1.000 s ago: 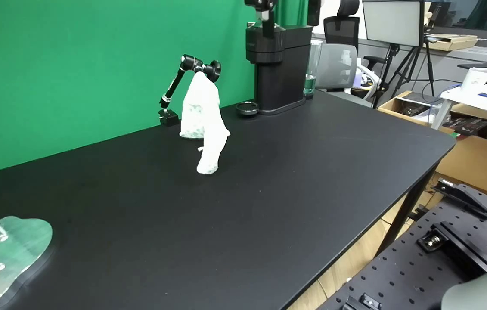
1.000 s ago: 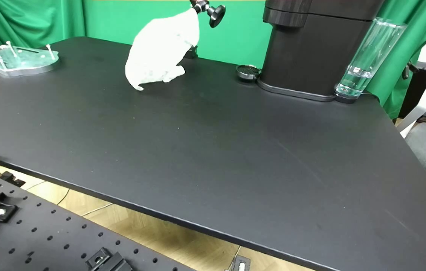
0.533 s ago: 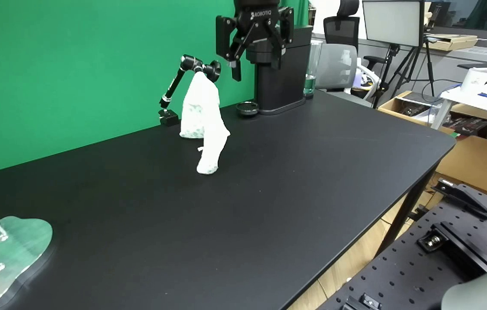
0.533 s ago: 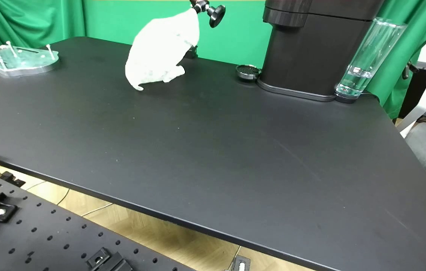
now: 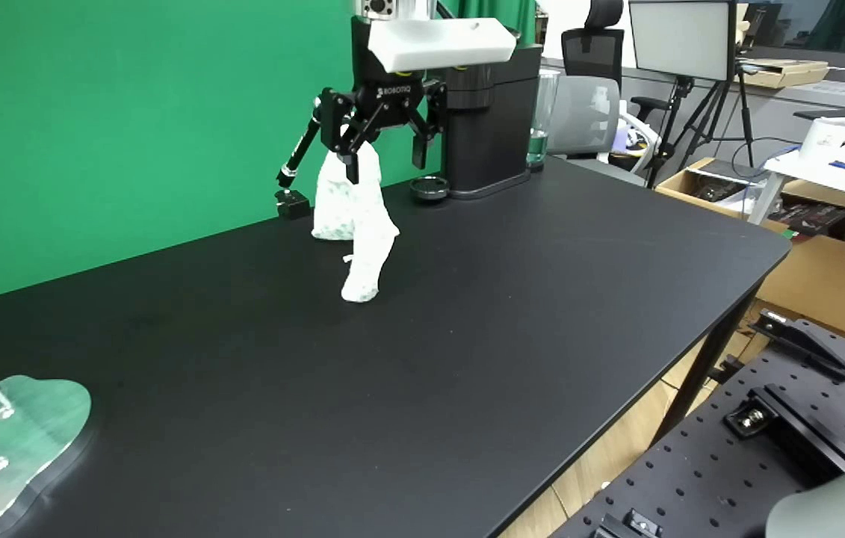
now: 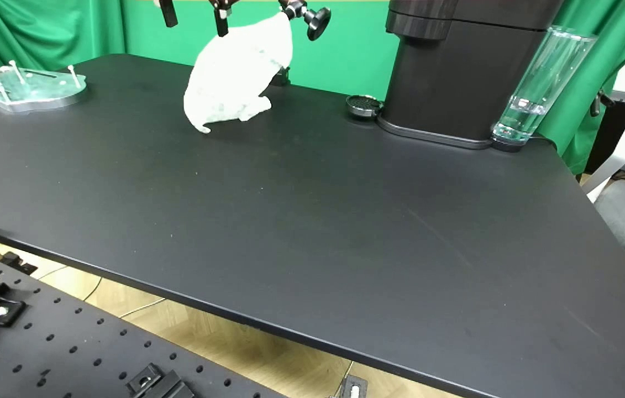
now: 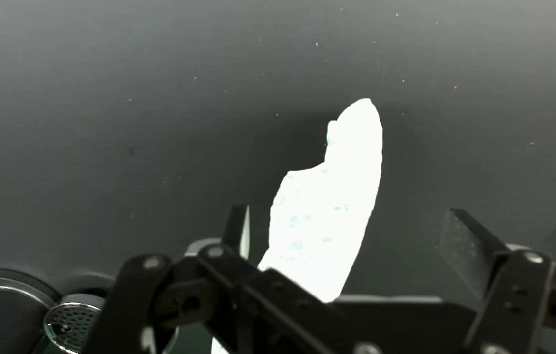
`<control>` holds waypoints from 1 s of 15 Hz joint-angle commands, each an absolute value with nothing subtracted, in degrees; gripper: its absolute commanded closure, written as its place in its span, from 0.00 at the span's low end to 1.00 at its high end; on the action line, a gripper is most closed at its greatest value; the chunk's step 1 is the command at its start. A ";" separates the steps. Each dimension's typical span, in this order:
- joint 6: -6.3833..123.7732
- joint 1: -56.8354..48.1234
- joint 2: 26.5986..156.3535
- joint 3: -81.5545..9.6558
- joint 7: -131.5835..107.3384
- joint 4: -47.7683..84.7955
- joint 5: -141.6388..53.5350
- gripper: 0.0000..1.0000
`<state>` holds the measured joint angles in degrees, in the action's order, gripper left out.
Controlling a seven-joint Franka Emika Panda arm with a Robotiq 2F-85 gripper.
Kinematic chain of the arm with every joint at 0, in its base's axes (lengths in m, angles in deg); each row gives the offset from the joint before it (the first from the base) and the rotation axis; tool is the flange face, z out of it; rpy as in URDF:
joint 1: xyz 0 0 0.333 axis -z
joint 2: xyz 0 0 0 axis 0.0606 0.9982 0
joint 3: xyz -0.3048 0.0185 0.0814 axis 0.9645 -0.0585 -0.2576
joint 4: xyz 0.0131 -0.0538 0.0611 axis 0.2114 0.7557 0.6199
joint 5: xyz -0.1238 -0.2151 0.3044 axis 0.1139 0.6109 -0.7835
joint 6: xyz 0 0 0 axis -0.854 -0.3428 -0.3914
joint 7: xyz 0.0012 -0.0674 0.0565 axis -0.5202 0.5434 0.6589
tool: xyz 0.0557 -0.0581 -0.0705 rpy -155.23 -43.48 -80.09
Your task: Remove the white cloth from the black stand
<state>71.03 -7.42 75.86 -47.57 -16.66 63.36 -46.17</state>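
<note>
White cloth (image 6: 235, 77): hangs from the upper end of the black stand (image 5: 300, 154), in front of a green backdrop (image 5: 131, 112). It carries faint green marks, and its folds droop toward the dark table (image 5: 482, 373); whether the lowest corners touch it is hard to tell.

Gripper (image 5: 385, 163): black, pointing down, level with the cloth's upper part — in an exterior view one finger (image 5: 352, 169) overlaps the fabric, but contact cannot be told.

Jaws: spread wide, with a broad gap; in the wrist view the cloth shows between the fingers.

Stand: a slanting rod, a round knob (image 6: 319, 23) at the top, a small blocky base (image 5: 293, 204) at the table's back edge.

Black machine (image 6: 445, 83): upright on the table, a clear tank (image 6: 533, 94) part-filled with liquid beside it — and a small round dish (image 5: 429, 190) at its foot.

Clear board (image 6: 33, 88): low on the table, with white pegs, well apart from the cloth.

Perforated plate (image 6: 91, 381): in the foreground, bearing black brackets.

Grey chair (image 5: 580, 116): beyond the table, in both exterior views.
</note>
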 commanded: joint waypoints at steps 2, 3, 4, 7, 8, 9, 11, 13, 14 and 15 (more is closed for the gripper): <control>73.58 -8.68 81.30 -47.01 -15.94 58.75 -48.61 0.00; 73.68 -8.58 82.20 -46.93 -15.32 58.01 -49.35 0.00; 73.79 -8.47 83.08 -46.94 -14.79 57.29 -50.20 0.00; 73.55 -8.36 85.03 -46.87 -14.04 55.53 -52.02 0.27; 73.48 -8.34 85.46 -46.88 -13.79 55.05 -52.66 0.33; 73.59 -8.37 85.83 -46.75 -13.97 54.71 -52.76 0.42; 73.47 -8.30 86.53 -46.60 -13.95 54.01 -53.30 0.55; 73.58 -8.22 86.85 -46.52 -13.94 53.74 -54.09 0.69; 73.44 -8.20 86.84 -46.48 -13.91 53.62 -54.29 0.75; 73.33 -8.17 86.78 -46.47 -13.86 53.55 -54.50 0.83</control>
<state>74.02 -8.16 86.33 -46.82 -14.23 55.03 -53.00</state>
